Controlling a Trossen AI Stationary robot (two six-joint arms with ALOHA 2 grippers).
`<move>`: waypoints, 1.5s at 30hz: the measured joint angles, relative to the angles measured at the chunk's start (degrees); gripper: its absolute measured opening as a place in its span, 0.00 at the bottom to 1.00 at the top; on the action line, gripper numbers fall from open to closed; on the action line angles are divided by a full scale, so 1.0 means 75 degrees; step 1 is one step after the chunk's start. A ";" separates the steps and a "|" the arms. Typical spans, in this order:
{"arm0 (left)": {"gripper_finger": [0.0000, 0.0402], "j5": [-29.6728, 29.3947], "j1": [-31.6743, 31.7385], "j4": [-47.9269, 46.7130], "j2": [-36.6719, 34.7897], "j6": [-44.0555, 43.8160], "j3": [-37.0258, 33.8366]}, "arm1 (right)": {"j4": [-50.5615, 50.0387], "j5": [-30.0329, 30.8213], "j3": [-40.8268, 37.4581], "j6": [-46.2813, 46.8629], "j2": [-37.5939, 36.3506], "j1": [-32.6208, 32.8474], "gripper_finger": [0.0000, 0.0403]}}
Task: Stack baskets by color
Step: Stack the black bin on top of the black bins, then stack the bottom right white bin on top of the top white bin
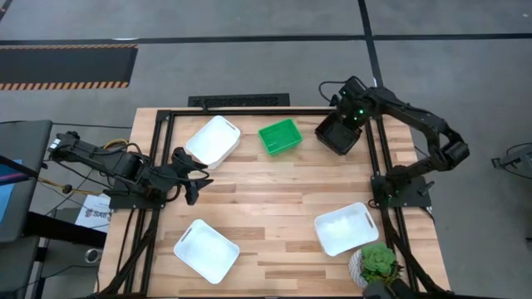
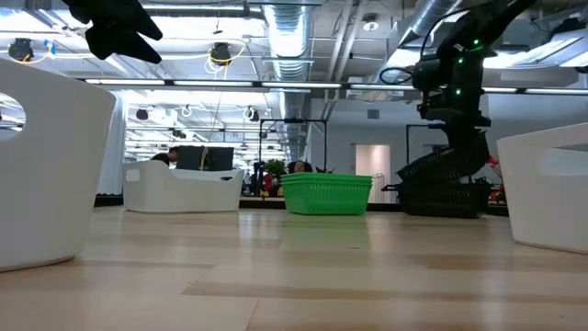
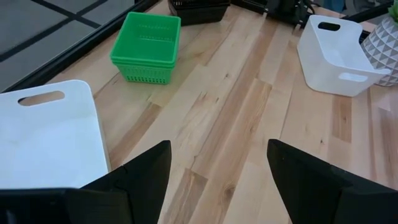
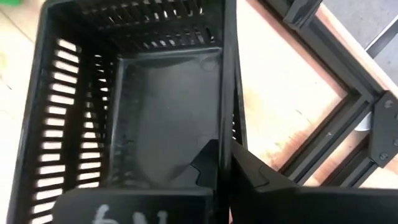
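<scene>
Straddling black basket (image 4: 155, 106) wall, fingertips hidden.

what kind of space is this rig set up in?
Looks like an open-plan robotics lab or industrial office: exposed ceiling ducts with strip lighting, hazard-striped floor tape, and a wooden worktable inside a black metal frame, with desks behind.

Grey floor (image 1: 249, 71); exposed ducts (image 2: 292, 37) overhead.
</scene>
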 joint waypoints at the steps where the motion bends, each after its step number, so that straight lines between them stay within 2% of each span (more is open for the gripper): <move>1: 0.63 -0.0001 0.0002 0.0000 -0.0001 0.0000 0.0000 | 0.0001 0.0000 0.0000 0.0000 0.0068 0.0000 0.10; 12: 0.63 -0.0037 0.0001 0.0000 0.0000 -0.0003 0.0000 | 0.0029 0.0001 0.0003 -0.0083 0.0180 0.0003 0.18; 18: 0.63 -0.0044 0.0003 0.0000 0.0000 -0.0006 0.0000 | 0.0076 0.0003 0.0088 -0.0020 0.0180 0.0003 0.28; 24: 0.63 -0.0047 0.0003 0.0000 -0.0002 -0.0006 0.0000 | -0.0176 0.0003 0.0791 0.0264 0.0177 0.0015 0.41; 29: 0.63 0.0018 0.0003 0.0000 -0.0003 0.0006 0.0000 | -0.0949 0.0000 0.1619 0.0507 0.0174 0.0298 0.47; 33: 0.63 0.0638 0.0003 -0.0300 -0.0003 -0.0025 0.0000 | -0.1905 0.0000 0.2435 0.0899 0.0171 0.0846 0.48; 37: 0.63 0.1333 0.0003 -0.0994 0.0000 -0.0593 0.0000 | -0.2925 -0.0003 0.3125 0.1759 0.0168 0.1698 0.47; 45: 0.63 0.2031 -0.0003 -0.2027 0.0000 -0.1208 0.0000 | -0.3818 -0.0020 0.3337 0.3617 0.0171 0.4435 0.46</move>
